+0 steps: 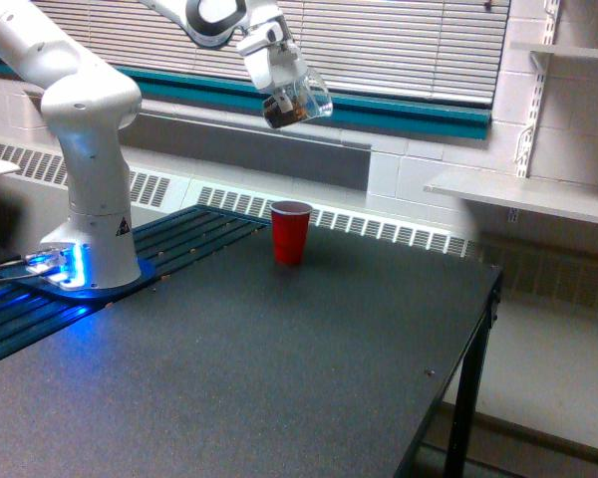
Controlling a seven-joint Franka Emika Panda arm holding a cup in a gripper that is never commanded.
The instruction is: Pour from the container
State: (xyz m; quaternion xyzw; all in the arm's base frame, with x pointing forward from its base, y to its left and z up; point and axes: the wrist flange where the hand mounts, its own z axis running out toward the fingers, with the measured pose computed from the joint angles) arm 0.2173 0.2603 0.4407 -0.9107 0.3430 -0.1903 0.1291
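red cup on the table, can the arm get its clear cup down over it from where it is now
Probably yes. The clear cup, held in the claw, hangs above the red cup, which stands upright with its mouth open. Only open air shows between them, and nothing else stands near it on the table.

One robot arm [80, 119], one clear cup [297, 103], one red cup [290, 232], one black table [279, 378], two wall shelves [523, 194]

End effector [291, 95] gripping the clear container [299, 103], tilted with dark brown contents inside, high above a red cup [290, 232] standing upright on the dark bench [279, 368]; white arm base [92, 234] at the exterior view's left.
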